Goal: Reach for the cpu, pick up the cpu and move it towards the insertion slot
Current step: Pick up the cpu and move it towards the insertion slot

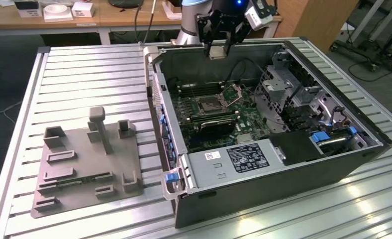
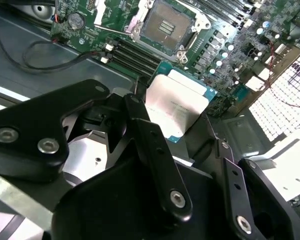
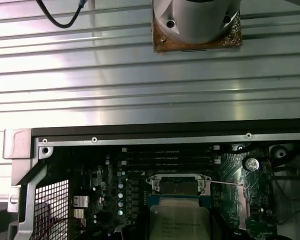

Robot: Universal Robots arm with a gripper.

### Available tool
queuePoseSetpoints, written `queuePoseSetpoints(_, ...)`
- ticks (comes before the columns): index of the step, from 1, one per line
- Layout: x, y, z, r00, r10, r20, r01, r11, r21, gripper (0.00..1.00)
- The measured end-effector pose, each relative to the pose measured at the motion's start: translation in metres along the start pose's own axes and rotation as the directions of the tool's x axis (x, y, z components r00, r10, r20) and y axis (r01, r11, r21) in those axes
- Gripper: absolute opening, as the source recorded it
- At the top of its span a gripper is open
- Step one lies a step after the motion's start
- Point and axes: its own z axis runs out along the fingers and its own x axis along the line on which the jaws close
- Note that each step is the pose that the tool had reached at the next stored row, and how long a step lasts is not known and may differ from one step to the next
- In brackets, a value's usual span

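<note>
Pinching the cpu [image 2: 177, 107] by opposite edges, the gripper [image 1: 217, 51] held that thin, light, stiff yet fragile chip clamped high above the insertion slot [image 1: 209, 104].

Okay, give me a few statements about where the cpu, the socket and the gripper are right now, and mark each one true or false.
1. The gripper holds the cpu. True.
2. The cpu is already seated in the insertion slot. False: it is held in the air, above the open computer case.
3. The insertion slot's bracket is open and its dark centre is exposed. True.
4. The grey fixture plate lies inside the computer case. False: it lies on the slatted table, on the exterior view's left of the case.
</note>
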Motion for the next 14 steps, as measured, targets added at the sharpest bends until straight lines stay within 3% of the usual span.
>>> queuePoseSetpoints(14, -0.0018, 0.0032, 0.0054, 0.9995, -0.032, -0.0034, 0.032, 0.9995, -0.0033, 0.55)
